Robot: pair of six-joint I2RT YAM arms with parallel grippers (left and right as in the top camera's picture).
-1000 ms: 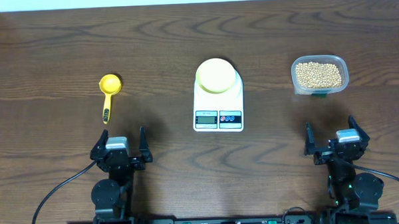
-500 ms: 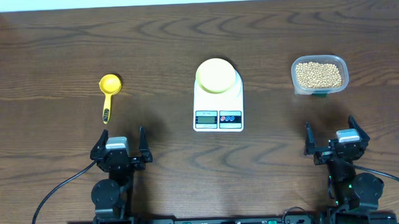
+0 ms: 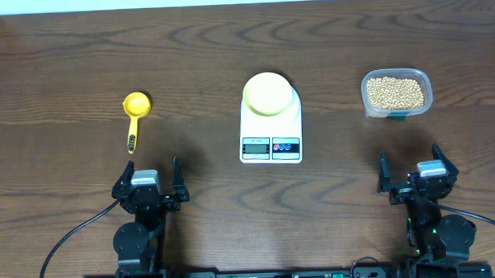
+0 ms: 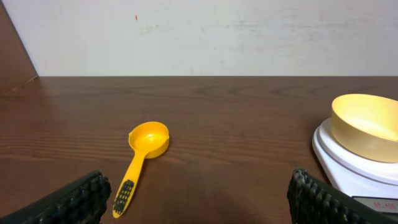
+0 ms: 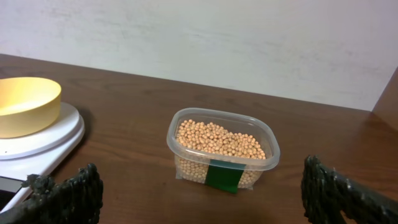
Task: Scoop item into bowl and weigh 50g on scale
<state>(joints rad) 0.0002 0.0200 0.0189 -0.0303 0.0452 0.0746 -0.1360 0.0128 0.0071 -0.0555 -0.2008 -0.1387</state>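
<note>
A pale yellow-green bowl (image 3: 269, 94) (image 4: 365, 126) (image 5: 25, 106) sits empty on the white scale (image 3: 270, 131) (image 4: 339, 163) (image 5: 43, 144) at the table's middle. Tan beans (image 3: 395, 92) (image 5: 217, 139) fill a clear plastic tub (image 3: 423, 77) (image 5: 222, 160) at the right. A yellow scoop (image 3: 134, 116) (image 4: 142, 157) lies on the left, bowl end away from me. My left gripper (image 3: 153, 177) (image 4: 200, 200) stands open near the front edge, just in front of the scoop's handle, nothing between its fingers. My right gripper (image 3: 409, 169) (image 5: 205, 198) is open too, a short way in front of the tub.
A pale wall runs along the table's far edge. At the far left a wooden side panel (image 4: 15, 50) rises beside the table. The scale's display and two buttons (image 3: 270, 147) face the front.
</note>
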